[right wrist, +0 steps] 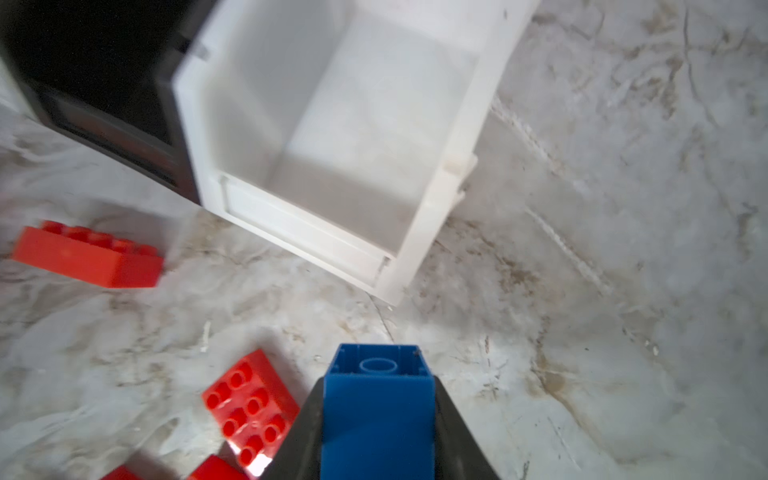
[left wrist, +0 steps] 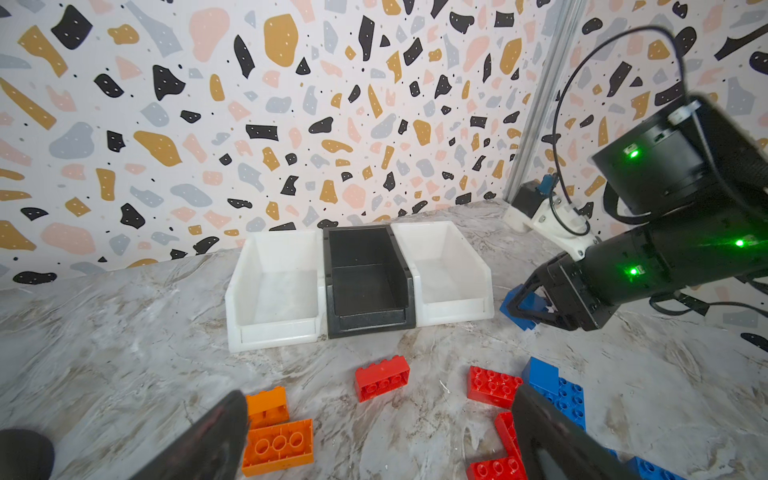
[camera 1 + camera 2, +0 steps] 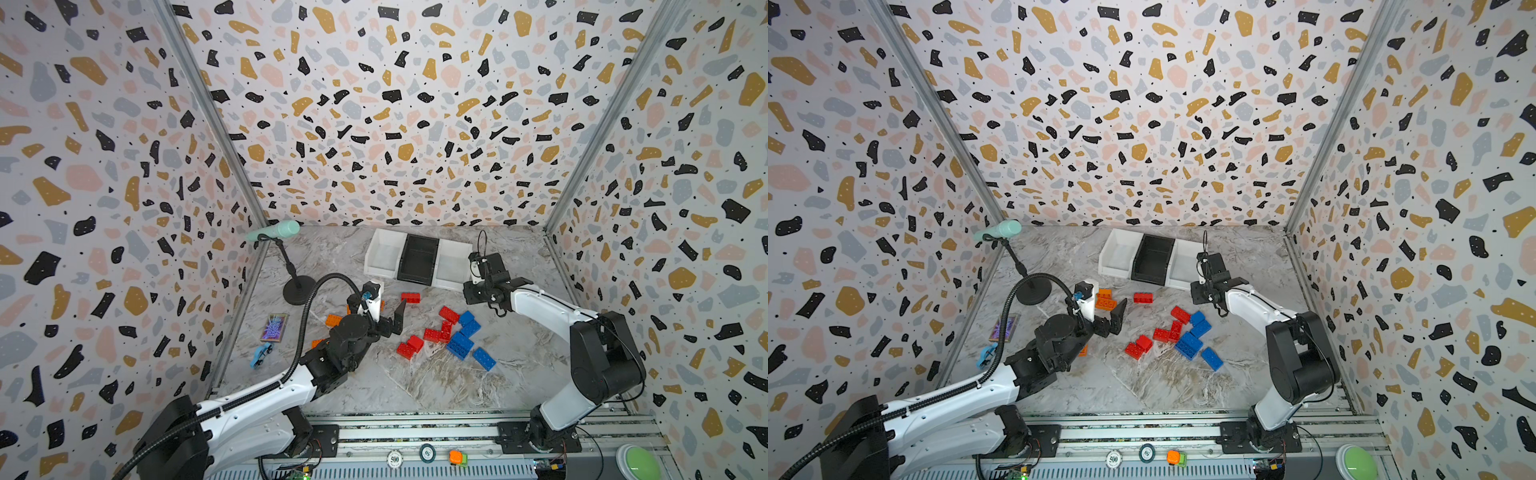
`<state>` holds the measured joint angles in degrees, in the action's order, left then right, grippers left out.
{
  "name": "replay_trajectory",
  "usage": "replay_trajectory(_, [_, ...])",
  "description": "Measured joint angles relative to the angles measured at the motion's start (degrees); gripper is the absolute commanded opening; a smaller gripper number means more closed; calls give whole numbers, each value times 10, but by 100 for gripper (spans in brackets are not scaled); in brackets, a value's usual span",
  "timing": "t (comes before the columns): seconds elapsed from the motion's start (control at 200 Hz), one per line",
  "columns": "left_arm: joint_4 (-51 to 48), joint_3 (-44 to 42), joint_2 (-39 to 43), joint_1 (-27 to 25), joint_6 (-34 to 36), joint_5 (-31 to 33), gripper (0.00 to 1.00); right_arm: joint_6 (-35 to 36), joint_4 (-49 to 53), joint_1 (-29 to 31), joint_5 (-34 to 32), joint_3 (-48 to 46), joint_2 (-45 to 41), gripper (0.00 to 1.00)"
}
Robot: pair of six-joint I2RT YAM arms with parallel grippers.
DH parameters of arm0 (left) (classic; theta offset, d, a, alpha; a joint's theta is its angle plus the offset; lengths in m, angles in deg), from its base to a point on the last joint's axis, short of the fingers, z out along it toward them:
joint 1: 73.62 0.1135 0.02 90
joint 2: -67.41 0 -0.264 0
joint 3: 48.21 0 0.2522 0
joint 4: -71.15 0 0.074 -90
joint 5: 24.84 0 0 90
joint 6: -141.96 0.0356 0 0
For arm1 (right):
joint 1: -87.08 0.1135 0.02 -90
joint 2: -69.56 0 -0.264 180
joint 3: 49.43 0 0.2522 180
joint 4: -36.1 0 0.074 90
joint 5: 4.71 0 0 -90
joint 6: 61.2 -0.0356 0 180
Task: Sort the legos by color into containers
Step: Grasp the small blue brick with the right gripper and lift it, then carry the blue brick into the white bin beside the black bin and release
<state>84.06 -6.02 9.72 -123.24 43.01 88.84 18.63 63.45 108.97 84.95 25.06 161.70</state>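
Note:
Three containers stand in a row at the back: a white bin (image 3: pixel 382 255), a black bin (image 3: pixel 419 259) and a white bin (image 3: pixel 454 266); all look empty in the left wrist view. My right gripper (image 1: pixel 378 388) is shut on a blue lego (image 1: pixel 376 428), held just in front of the right white bin (image 1: pixel 332 124). The left wrist view shows that gripper (image 2: pixel 525 309) off the table. Loose legos lie mid-table: red ones (image 3: pixel 440 328), blue ones (image 3: pixel 463 338), a single red (image 3: pixel 410 297) and orange ones (image 3: pixel 333 320). My left gripper (image 3: pixel 384 318) hangs open over bare table between orange (image 2: pixel 277 446) and red legos (image 2: pixel 382 378).
A black stand (image 3: pixel 298 286) with a teal-headed rod (image 3: pixel 276 230) sits at the back left. A shiny card (image 3: pixel 274 327) and a light-blue toy car (image 3: pixel 261 355) lie by the left wall. On the front rail are chips, an orange-and-green cube (image 3: pixel 457 457) and a green button (image 3: pixel 638 461).

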Motion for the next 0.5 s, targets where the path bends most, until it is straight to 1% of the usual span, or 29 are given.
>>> replay_trajectory(0.1, [-6, -13, 15, 0, -8, 9, 100, -4, 9, 15, 7, 51, 7, 31])
replay_trajectory(0.185, [-16, -24, 26, 0, -12, 16, 100, -10, 9, 23, 11, 106, 32, 32])
replay_trajectory(0.265, [-28, -29, 34, 0, -14, 25, 100, -16, 7, 23, 12, 161, 76, 32])
replay_trajectory(0.42, [-46, -34, 54, 0, -14, 45, 100, -39, 12, 18, 8, 271, 198, 32])
replay_trajectory(0.501, [-52, -37, 64, 0, -14, 55, 100, -50, 12, 12, 9, 295, 244, 33])
